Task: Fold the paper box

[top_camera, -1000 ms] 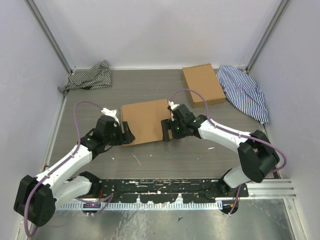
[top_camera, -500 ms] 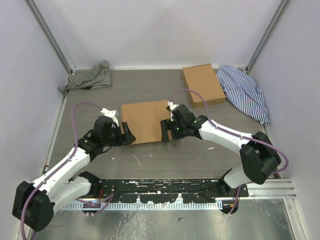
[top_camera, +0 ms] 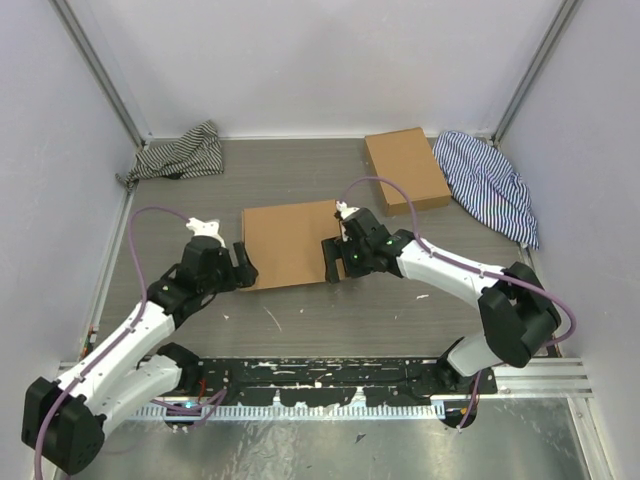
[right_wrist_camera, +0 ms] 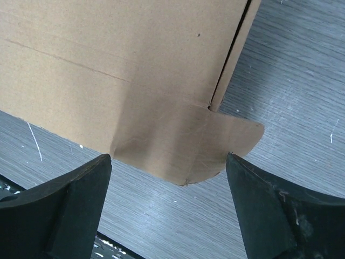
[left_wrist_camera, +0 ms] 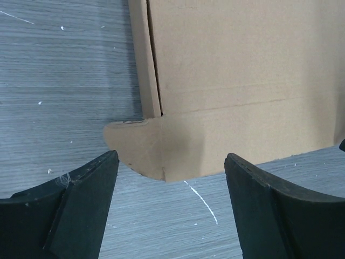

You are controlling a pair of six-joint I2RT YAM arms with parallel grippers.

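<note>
Paper box (top_camera: 290, 243): lies flat on table (top_camera: 300, 315), rounded tabs at near corners.
Left gripper (top_camera: 243, 266): jaws wide, empty, beside box's near-left tab, likely lined up to grasp it.
Right gripper (top_camera: 330, 260): likewise, near-right tab.
Smaller box (top_camera: 405, 170), cloths (top_camera: 180, 152): beyond box.

I count two cardboard boxes: the paper box (top_camera: 290, 243) at mid-frame and a smaller box (top_camera: 405, 170) at upper right. There are two cloths (a dark-striped cloth (top_camera: 180, 153) upper left, a blue-striped cloth (top_camera: 490, 183) upper right). Two robot arms, the left arm (top_camera: 150, 315) and the right arm (top_camera: 450, 268), are lower down.
</note>
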